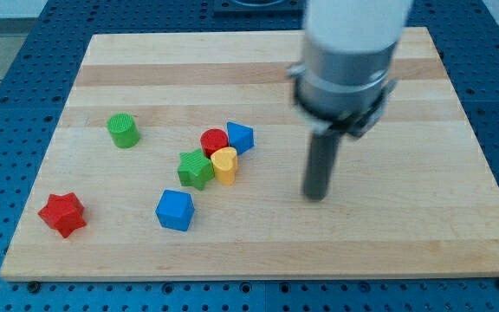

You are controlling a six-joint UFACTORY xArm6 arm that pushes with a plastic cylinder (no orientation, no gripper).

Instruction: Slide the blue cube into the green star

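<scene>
The rod's lower end, my tip (317, 196), is seen resting on the wooden board (423, 225) in the view's right half, with open wood on every side of it. No fingers are carried by this arm, so nothing can be grasped or released; the rod is simply bare, and no block is touched by it.

The blue cube (175, 210) is found well to the view's left of my tip and slightly lower, lying alone near the board's bottom edge. The green star (196, 168) is placed to the view's left of my tip and a little higher, just above and to the right of the blue cube; the two are near each other, but a strip of wood is seen between them.

The green star is pressed against a yellow block (225, 164), which looks heart-shaped, on the side nearer my tip. Just above these, a red cylinder (214, 140) and a second, smaller blue block (240, 138) are packed together; this blue block is the piece closest to my tip, yet it is kept apart from it by a clear gap.

Farther to the view's left, a green cylinder (124, 131) is set by itself, and a red star (63, 214) is located near the board's bottom-left corner, farthest from my tip.
</scene>
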